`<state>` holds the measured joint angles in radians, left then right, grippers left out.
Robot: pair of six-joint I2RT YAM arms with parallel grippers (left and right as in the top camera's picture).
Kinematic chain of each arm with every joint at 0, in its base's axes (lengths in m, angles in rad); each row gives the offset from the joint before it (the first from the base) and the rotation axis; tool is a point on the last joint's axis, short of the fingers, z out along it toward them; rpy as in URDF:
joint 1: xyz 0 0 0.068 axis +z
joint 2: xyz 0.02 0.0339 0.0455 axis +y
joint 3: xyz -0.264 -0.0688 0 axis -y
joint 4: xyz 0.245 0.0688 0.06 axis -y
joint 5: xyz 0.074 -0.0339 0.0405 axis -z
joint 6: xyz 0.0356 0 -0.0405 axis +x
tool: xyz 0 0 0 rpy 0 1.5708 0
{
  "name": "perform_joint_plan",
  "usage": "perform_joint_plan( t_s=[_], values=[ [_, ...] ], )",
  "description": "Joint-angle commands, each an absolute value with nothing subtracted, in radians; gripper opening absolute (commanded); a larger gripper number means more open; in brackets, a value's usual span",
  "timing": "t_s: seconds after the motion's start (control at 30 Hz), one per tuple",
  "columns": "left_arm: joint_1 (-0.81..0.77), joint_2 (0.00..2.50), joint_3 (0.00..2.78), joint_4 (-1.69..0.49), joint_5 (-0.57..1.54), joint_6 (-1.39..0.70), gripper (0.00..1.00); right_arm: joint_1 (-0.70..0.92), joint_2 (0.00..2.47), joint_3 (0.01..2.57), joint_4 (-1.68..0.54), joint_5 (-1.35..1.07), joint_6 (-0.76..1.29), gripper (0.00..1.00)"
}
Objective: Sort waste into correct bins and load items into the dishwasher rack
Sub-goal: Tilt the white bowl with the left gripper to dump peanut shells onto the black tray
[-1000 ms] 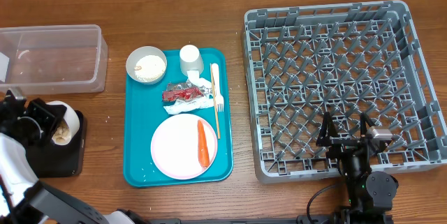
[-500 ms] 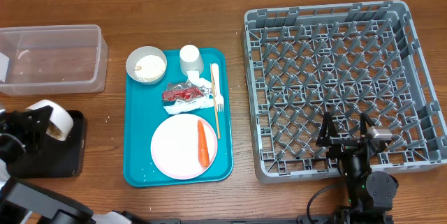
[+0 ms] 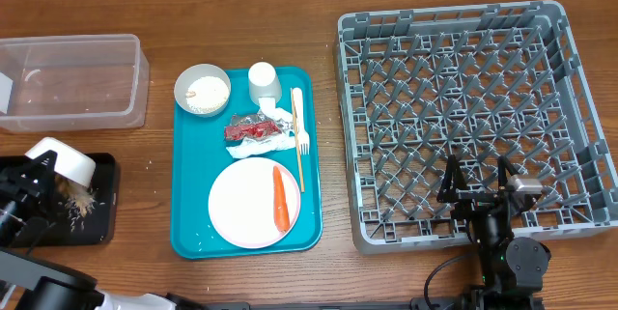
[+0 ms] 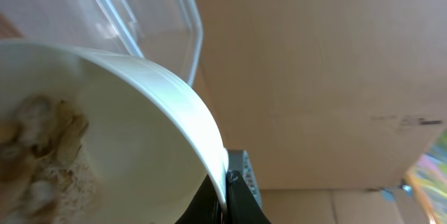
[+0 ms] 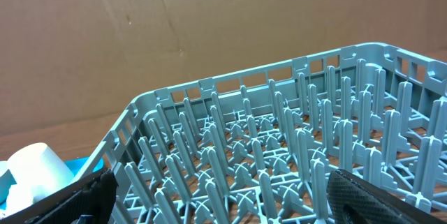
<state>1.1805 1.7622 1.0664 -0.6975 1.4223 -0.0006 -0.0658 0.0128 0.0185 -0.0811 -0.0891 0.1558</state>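
My left gripper [image 3: 41, 163] is shut on the rim of a small white bowl [image 3: 64, 160], tipped over the black tray [image 3: 100, 225]. Pale nut pieces [image 3: 71, 200] lie spilled on that tray. In the left wrist view the bowl [image 4: 133, 133] fills the left part of the frame, nut pieces [image 4: 38, 140] are still inside, and the fingertips [image 4: 234, 199] pinch its rim. The clear tub [image 3: 72, 83] stands behind. My right gripper [image 3: 477, 177] [image 5: 223, 199] hangs open over the front of the grey rack [image 3: 463, 98], with nothing between its fingers.
The teal tray [image 3: 193, 184] holds a plate [image 3: 246, 204] with a carrot [image 3: 280, 199], a foil wrapper [image 3: 251, 129], a napkin [image 3: 282, 122], a fork [image 3: 299, 125], another bowl [image 3: 202, 89] and a cup [image 3: 263, 80]. A cardboard wall stands behind the table.
My left gripper has moved toward the front-left over the black tray and tipped the bowl. Nut pieces now lie on the tray. The right arm has not moved.
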Motion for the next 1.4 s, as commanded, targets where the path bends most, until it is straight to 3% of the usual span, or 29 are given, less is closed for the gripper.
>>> perform_joint_plan(
  t_s=[0.0, 0.47, 0.8, 1.07, 1.37],
  values=[
    [1.186, 1.804, 1.055, -0.692, 1.525, 0.051, 0.04, -0.074, 0.003, 0.008, -0.076, -0.083, 0.149, 1.00],
    [1.225, 1.859, 1.055, -0.678, 1.580, 0.081, 0.04, -0.074, 0.003, 0.008, -0.076, -0.083, 0.149, 1.00],
    [1.224, 1.863, 1.055, -0.635, 1.581, -0.035, 0.04, -0.074, 0.003, 0.008, -0.076, -0.083, 0.149, 1.00],
    [1.203, 1.855, 1.056, -0.661, 1.578, 0.032, 0.04, -0.074, 0.003, 0.008, -0.076, -0.083, 0.149, 1.00],
    [1.159, 1.604, 1.063, -0.778, 1.286, 0.066, 0.04, -0.074, 0.003, 0.008, -0.076, -0.083, 0.149, 1.00]
  ],
)
